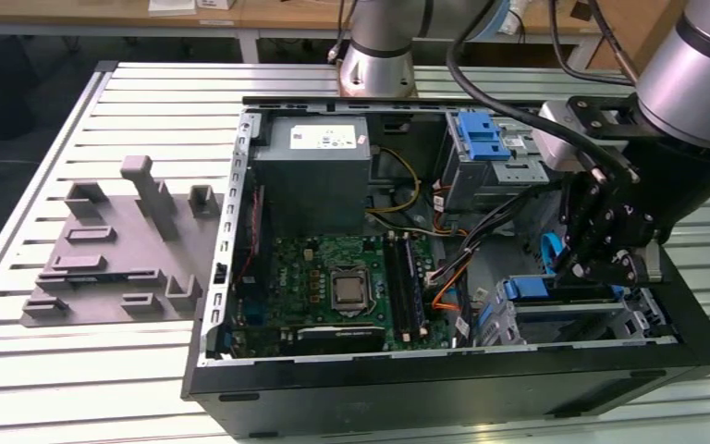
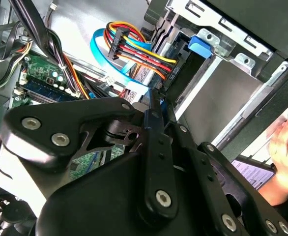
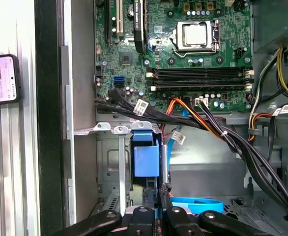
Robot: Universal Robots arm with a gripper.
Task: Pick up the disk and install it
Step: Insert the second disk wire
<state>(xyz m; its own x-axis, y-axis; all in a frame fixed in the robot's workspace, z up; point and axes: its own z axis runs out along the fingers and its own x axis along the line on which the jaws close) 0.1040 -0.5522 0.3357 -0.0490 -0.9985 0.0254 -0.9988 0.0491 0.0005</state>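
Note:
The disk [image 3: 146,158] stands on edge in a slot of the lower drive cage, its blue plastic frame facing out and a silver edge beside it. In the exterior view its blue frame [image 1: 540,289] shows at the case's right, just below my gripper [image 1: 598,266]. In the first wrist view my gripper [image 3: 157,191] is shut, with its tips on the disk's near end and the edge of the blue frame between them. The second wrist view shows the shut gripper [image 2: 156,98] pointing into the bay, where a blue tab [image 2: 203,46] sits.
Black and coloured cables [image 3: 217,130] and a blue ribbon cable [image 2: 100,49] run close to the bay. Motherboard [image 1: 343,277], grey power supply [image 1: 318,176] and an upper cage with blue latch [image 1: 483,139] occupy the case. Grey fixture [image 1: 121,250] lies outside. A hand [image 2: 286,142] is near a phone [image 3: 1,78] on the table.

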